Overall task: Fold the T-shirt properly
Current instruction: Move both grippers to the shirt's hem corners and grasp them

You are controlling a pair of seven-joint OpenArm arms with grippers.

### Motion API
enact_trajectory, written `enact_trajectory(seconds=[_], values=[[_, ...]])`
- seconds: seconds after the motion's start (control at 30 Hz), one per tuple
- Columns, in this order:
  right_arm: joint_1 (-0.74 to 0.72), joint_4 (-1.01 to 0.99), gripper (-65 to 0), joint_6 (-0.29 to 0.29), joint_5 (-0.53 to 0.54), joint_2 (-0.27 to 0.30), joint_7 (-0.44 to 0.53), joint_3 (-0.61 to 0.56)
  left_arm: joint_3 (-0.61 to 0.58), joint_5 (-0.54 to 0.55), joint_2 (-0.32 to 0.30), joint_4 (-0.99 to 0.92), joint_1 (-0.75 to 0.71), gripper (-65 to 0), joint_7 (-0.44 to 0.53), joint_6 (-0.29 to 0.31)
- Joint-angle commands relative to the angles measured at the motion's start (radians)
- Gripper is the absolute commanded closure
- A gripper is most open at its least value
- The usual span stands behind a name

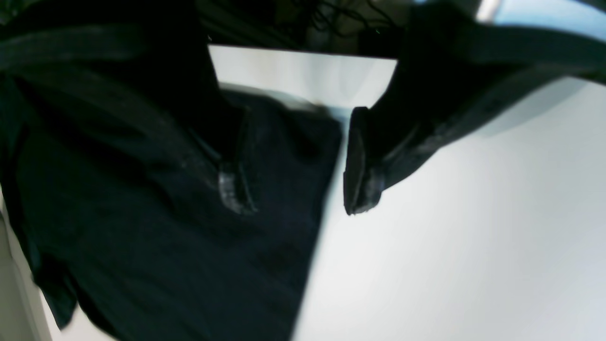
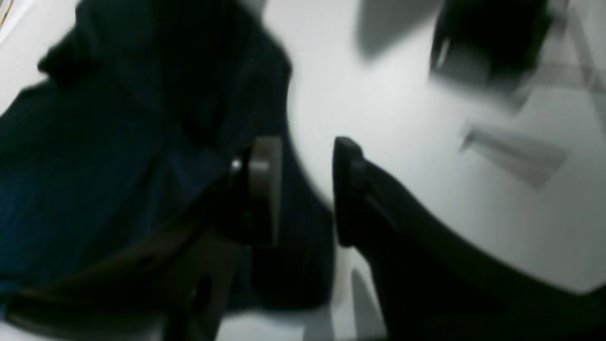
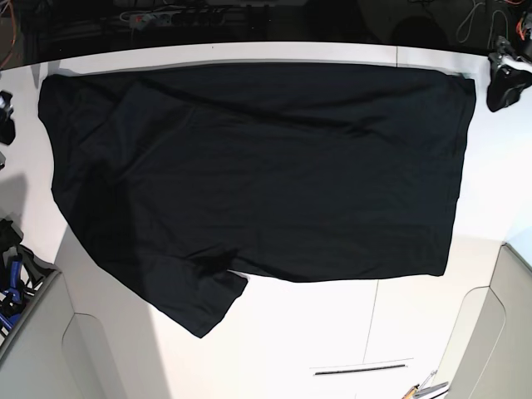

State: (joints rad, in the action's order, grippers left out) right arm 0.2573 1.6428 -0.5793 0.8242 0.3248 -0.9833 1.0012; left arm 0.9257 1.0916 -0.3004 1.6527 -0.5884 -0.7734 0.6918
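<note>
On the white table the T-shirt lies spread wide and mostly flat, its long top edge running along the far side, one sleeve poking out toward the near side at the lower left, a few soft creases across the middle. Up at the far right corner, the left gripper is over the cloth's edge: jaws parted, one finger over the black fabric, the other out over bare table, nothing pinched between them. At the far left edge, barely in the base view, the right gripper shows the same story up close — a clear gap between its fingers, the shirt's rounded edge just beside and partly under the inner one, no cloth clamped. So both pincers read as open and empty, each moving near an outer corner of the garment. My read: the shirt is laid out and a fold is about to be set up, not one in progress; nothing is doubled over yet except a small tuck near that sleeve. The next move calls for both arms to take fresh, matched grips on one edge and carry it across together, keeping the cloth taut so the creases don't get folded in.
</note>
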Motion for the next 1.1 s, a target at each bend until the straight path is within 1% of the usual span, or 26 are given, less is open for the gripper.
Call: enact_trajectory(seconds=[0.0,0.07,0.17,0.27,0.37,0.47,0.53,0.6,0.7,0.73,0.77,0.87,0.93,1.0,1.07], values=[[-0.02,0.016,-19.1,0.0,0.005,0.038,0.038,0.005,0.016,0.023,-0.023,0.016,-0.006,-31.6,0.037,0.006],[-0.066,0.016,-19.1,0.006,-0.013,0.065,0.063,-0.008,0.019,0.018,-0.037,0.016,0.008,-31.6,0.047,0.006],[-0.146,0.007,-19.1,0.008,-0.028,0.093,0.071,-0.047,0.017,-0.01,-0.05,0.016,0.055,-31.6,0.047,0.006],[-0.221,-0.02,-19.1,0.008,-0.065,0.099,0.081,-0.111,0.015,-0.024,-0.066,0.016,0.094,-31.6,0.047,0.006],[-0.289,-0.08,-19.1,0.008,-0.142,0.098,0.146,-0.2,0.011,-0.045,-0.08,0.016,0.134,-31.6,0.047,0.006],[-0.386,-0.195,-19.1,0.016,-0.22,0.099,0.207,-0.292,-0.034,-0.112,-0.112,0.016,0.187,-31.6,0.055,0.006],[-0.458,-0.293,-19.1,0.024,-0.27,0.099,0.247,-0.347,-0.086,-0.184,-0.134,0.016,0.222,-31.6,0.085,0.0],[-0.524,-0.399,-19.7,0.025,-0.299,0.099,0.286,-0.393,-0.143,-0.269,-0.152,0.015,0.254,-31.6,0.138,-0.049],[-0.616,-0.554,-27.6,0.026,-0.32,0.099,0.36,-0.443,-0.227,-0.371,-0.171,-0.002,0.326,-31.6,0.196,-0.131],[-0.646,-0.602,-30.3,0.026,-0.336,0.099,0.383,-0.457,-0.255,-0.388,-0.179,-0.022,0.359,-31.6,0.203,-0.151],[-0.676,-0.646,-32.2,0.026,-0.351,0.099,0.393,-0.47,-0.283,-0.399,-0.189,-0.051,0.394,-31.6,0.201,-0.158],[-0.746,-0.756,-32.8,0.026,-0.393,0.099,0.399,-0.506,-0.368,-0.42,-0.226,-0.193,0.505,-32.2,0.201,-0.157],[-0.764,-0.804,-32.8,0.026,-0.399,0.1,0.404,-0.526,-0.42,-0.42,-0.245,-0.308,0.579,-37.3,0.203,-0.157],[-0.763,-0.831,-32.8,0.025,-0.399,0.099,0.419,-0.54,-0.468,-0.42,-0.256,-0.425,0.652,-42.1,0.227,-0.157],[-0.76,-0.853,-32.8,0.026,-0.4,0.098,0.439,-0.546,-0.516,-0.42,-0.263,-0.541,0.73,-43.0,0.252,-0.156]])
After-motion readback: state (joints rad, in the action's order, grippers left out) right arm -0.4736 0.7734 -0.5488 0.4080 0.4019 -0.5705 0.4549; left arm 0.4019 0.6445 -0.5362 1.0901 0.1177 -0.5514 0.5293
